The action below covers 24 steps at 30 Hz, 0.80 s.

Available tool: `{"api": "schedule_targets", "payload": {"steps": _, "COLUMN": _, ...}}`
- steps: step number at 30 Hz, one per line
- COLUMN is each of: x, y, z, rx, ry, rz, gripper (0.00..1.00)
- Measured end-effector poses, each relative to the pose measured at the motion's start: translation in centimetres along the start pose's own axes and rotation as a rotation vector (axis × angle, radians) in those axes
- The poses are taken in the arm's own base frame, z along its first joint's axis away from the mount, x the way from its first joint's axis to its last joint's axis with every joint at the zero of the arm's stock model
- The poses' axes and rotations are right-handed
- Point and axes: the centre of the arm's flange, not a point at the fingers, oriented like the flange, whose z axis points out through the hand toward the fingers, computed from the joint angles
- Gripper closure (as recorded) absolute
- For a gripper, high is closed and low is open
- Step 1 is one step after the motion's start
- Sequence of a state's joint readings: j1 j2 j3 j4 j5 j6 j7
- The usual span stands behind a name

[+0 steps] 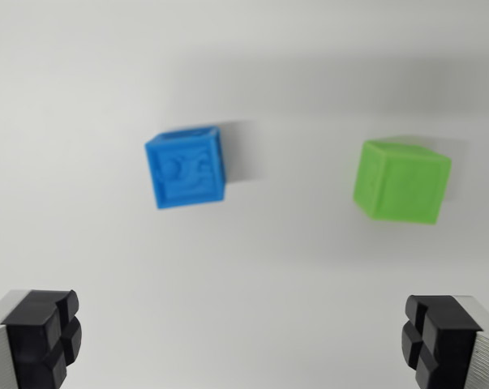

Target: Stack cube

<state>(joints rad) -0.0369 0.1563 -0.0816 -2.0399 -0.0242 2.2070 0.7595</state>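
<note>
The white table [244, 65] fills almost all of the wrist view, and it is plain and bright. On it sit two cubes, well apart from each other. The green cube [400, 181] is at the wrist view's right; it looks a little bigger here and is turned so that one corner edge faces toward the camera. The blue cube [186, 166] is left of the centre, with a raised pattern on its face, and it is rotated a little, its top edge sloping up to the right. As cubes, neither has a long axis; only the rotation matters for the grip.

At the bottom, the claw [244, 340] is released, with its two black fingertips [41, 336] wide at the two corners and nothing between them.

I judge that the task is at the very start: nothing is stacked, no cube is picked. The next move calls for choosing one cube, centring the claw over it, turning the wrist to meet its flat sides, and then descending.
</note>
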Motion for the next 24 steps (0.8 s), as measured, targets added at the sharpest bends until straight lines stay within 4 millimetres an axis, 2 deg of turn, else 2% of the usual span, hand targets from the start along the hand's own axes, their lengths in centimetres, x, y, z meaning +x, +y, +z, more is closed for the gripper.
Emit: {"api": "schedule_targets", "payload": {"steps": 24, "x": 2.9, "y": 3.7, "z": 6.6, "rx": 0.004, "ry": -0.013, "rz": 0.017, "gripper": 0.0}}
